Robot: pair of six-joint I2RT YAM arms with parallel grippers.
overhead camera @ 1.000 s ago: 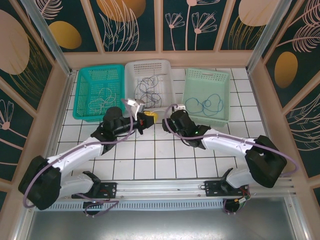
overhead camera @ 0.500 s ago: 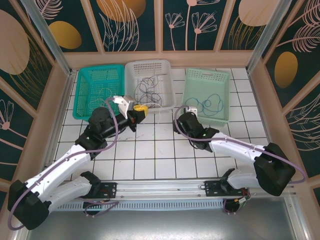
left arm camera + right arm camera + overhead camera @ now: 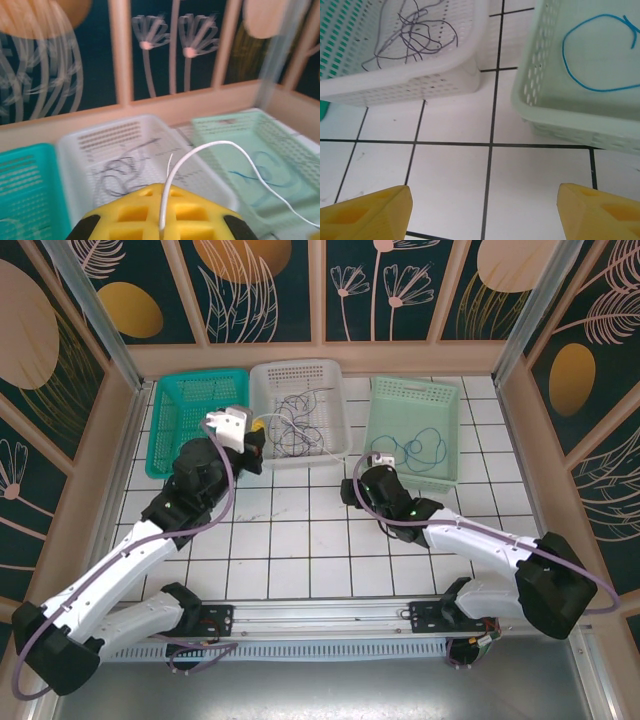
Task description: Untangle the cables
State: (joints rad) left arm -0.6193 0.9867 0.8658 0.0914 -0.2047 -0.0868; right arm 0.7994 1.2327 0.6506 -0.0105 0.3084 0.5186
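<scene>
The left tool is clamped shut on a white cable, which rises from between the yellow pads, arcs over and leaves the wrist view at its right edge, end unseen. That view is blurred, so the baskets beyond are soft. From above, the left tool shows as a yellow patch under its wrist, and the white cable can be followed from it across the white basket towards the right.

The right tool stands wide open with nothing between its fingertips, which are cut off by the bottom edge. It hangs over bare tabletop.

A second ago both tools met over the middle tiles. The left one has since swung far and left to the seam between the teal basket and the white basket. The right one has drawn back right and spread wider.

Dark cables lie tangled in the white basket. A blue cable loops in the pale green basket to the right.
</scene>
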